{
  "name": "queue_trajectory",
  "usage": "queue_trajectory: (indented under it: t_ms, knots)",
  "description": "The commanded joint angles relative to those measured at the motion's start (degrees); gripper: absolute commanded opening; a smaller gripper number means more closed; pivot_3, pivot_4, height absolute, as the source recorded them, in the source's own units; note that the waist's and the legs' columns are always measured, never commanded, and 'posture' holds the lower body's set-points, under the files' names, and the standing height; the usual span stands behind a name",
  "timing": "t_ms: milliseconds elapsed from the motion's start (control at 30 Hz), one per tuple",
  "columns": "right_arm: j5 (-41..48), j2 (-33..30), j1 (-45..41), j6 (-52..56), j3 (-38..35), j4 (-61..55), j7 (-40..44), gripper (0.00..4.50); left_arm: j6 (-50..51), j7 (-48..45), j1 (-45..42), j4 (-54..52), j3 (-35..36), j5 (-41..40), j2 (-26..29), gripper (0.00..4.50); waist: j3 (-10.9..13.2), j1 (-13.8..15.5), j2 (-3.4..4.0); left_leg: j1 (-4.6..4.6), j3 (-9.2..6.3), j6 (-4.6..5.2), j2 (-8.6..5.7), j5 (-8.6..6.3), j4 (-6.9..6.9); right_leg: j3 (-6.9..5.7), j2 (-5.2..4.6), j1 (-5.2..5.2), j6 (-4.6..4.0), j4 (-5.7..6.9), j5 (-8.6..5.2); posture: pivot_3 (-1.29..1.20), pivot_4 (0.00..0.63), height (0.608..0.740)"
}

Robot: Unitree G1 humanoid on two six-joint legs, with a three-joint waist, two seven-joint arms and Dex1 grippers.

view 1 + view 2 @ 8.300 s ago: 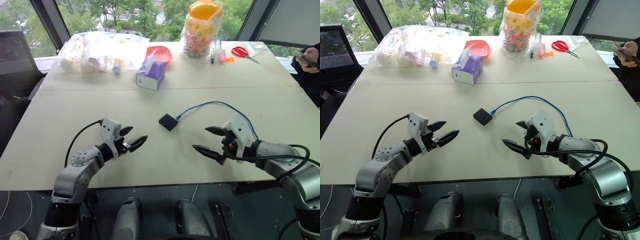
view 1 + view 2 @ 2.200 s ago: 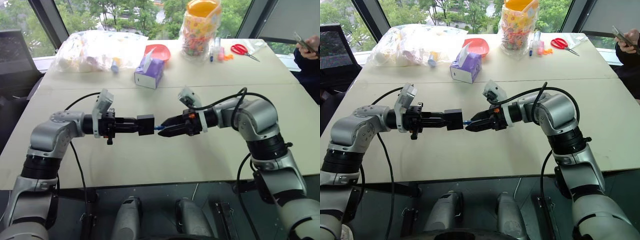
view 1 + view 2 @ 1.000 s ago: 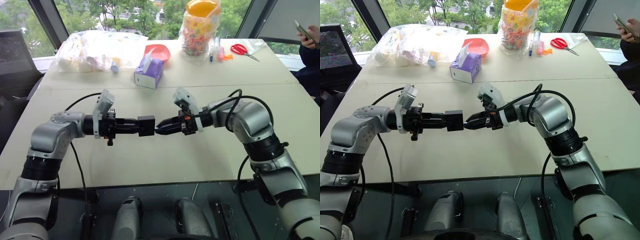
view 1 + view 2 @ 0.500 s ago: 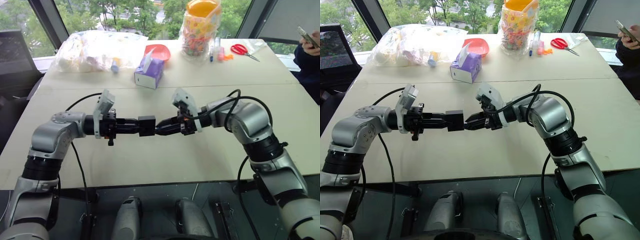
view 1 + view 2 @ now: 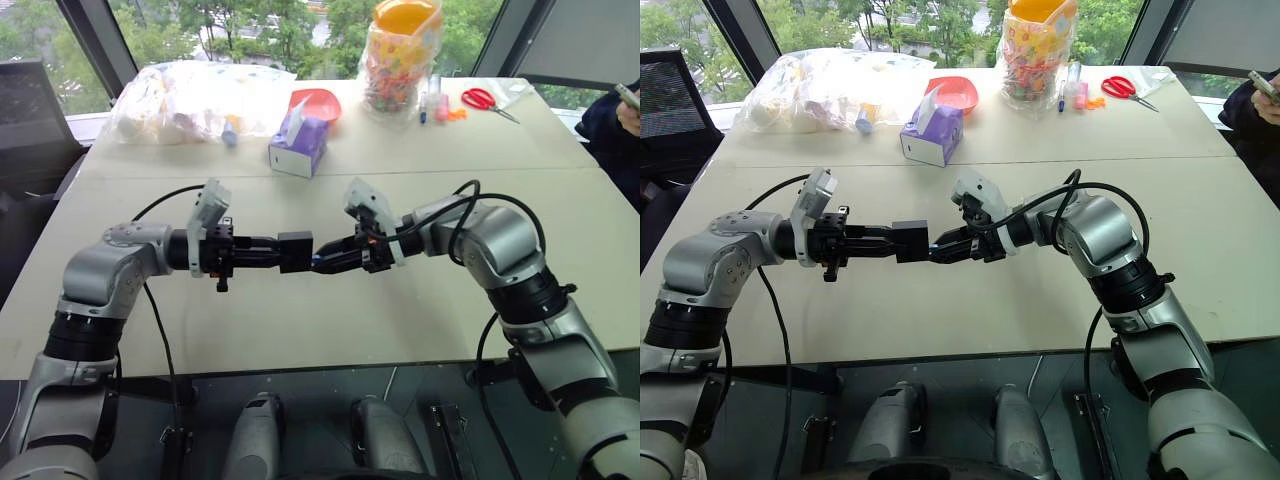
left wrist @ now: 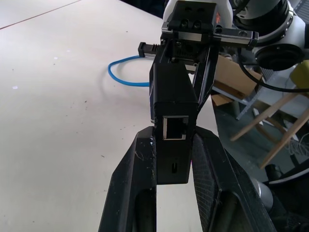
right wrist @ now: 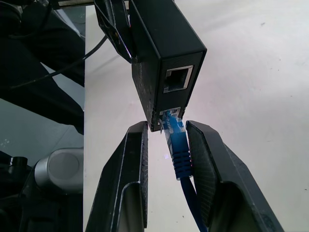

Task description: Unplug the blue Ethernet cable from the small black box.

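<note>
- Left gripper (image 6: pixel 174 159) is pinching the box (image 5: pixel 294 251) by its two side faces, holding it in the air over the middle of the desk (image 5: pixel 330 320), clear of the surface.
- Right gripper (image 7: pixel 166 140) is sitting at the box's opposite face with the cable (image 7: pixel 177 145) plug between its fingers (image 7: pixel 135 159). The jaws are part-spread around the plug boot: one finger is touching the boot, and a gap is showing beside the other, so this is reading as a loose bracket rather than a firm pinch.
- Plug is looking still seated in the lower socket; the upper socket is sitting empty. The rest of the cable is trailing back under the right arm and hanging in a short loop by the right gripper.
- Judgement: this is the grip-and-pull step, unplug not yet done.
- Risks from here:
  - Latch tab is probably not being pressed; a straight pull would then be fighting the clip, and either the fingers are going to slide off the boot or the tab is going to snap.
  - Fingers are sitting on the soft boot, not the hard plug body, so slip is likely under load.
  - Left grip is only friction on smooth sides; a hard tug could be dragging the box out of it or twisting it.
  - An off-axis pull would be jamming the plug in the socket.
</note>
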Motion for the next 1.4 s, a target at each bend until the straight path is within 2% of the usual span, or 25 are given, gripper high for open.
queue_trajectory:
  t_ms: [33,300,367,433,1000,1033,1067,1167,1400]
  knots:
    - [0.6,-0.6,-1.5,0.3,-0.5,-1.4,0.9,1.24,-1.6,-0.6,-0.3,-1.6,0.3,0.5,1.0,0.44,0.0,0.0,0.00,0.00,0.00,0.00,0.00,0.00,0.00,0.00,0.00,0.00,0.00,0.00,0.00,0.00,0.150,0.735]
    - [1.0,-1.0,-2.2,1.7,-0.7,-1.2,1.7,1.24,-2.5,-1.9,0.0,-1.3,0.0,1.2,1.4,0.44,0.0,0.0,0.00,0.00,0.00,0.00,0.00,0.00,0.00,0.00,0.00,0.00,-0.01,0.00,0.00,0.00,0.150,0.735]
    - [1.4,-0.9,-2.5,2.6,-0.8,-1.2,1.9,0.74,-2.4,-2.0,-0.2,-1.4,0.0,1.2,1.3,0.44,0.0,0.0,0.00,0.00,0.00,0.00,0.00,0.00,0.00,0.00,0.00,0.00,-0.01,0.00,0.00,0.00,0.150,0.735]
    - [1.5,-0.7,-2.7,3.1,-0.9,-1.1,1.9,0.02,-2.4,-2.0,-0.3,-1.4,0.0,1.2,1.2,0.44,0.0,0.0,0.00,0.00,0.00,0.00,0.00,0.00,0.00,0.00,0.00,0.00,-0.01,0.00,0.00,0.00,0.150,0.735]
    - [0.7,-0.9,-1.9,1.3,0.0,-2.6,2.5,0.02,-2.3,-1.7,0.2,-1.9,0.4,1.0,1.2,0.44,0.0,0.0,0.00,0.00,0.00,0.00,0.00,0.00,0.01,0.00,0.00,0.00,0.00,0.00,0.00,0.00,0.150,0.735]
    - [0.7,-0.8,-1.8,1.1,0.0,-2.6,2.4,0.86,-2.3,-1.7,0.2,-1.9,0.4,1.0,1.2,0.44,0.0,0.0,0.00,0.00,0.00,0.00,0.00,0.00,0.01,0.00,0.00,0.00,-0.01,0.00,0.00,0.00,0.150,0.735]
    - [0.6,-0.7,-1.9,1.0,0.0,-2.5,2.1,1.16,-2.3,-1.7,0.2,-1.9,0.4,1.0,1.2,0.44,0.0,0.0,0.00,0.00,0.00,0.00,0.00,0.00,0.00,0.00,0.00,0.00,-0.01,0.00,0.00,0.00,0.150,0.735]
    - [0.5,-0.5,-2.2,1.6,0.0,-1.8,1.3,2.61,-2.4,-1.7,0.3,-1.9,0.4,1.0,1.3,0.44,0.0,0.0,0.00,0.00,0.00,0.00,0.00,0.00,0.00,0.00,0.00,0.00,0.00,0.00,0.00,0.00,0.150,0.735]
    - [1.2,-0.3,-2.9,2.8,-0.2,-1.2,1.8,2.61,-2.4,-1.7,0.4,-2.0,0.5,0.8,1.4,0.44,0.0,0.0,0.00,0.00,0.00,0.00,0.00,0.00,0.01,0.00,0.00,0.00,0.00,0.01,0.00,0.00,0.150,0.735]
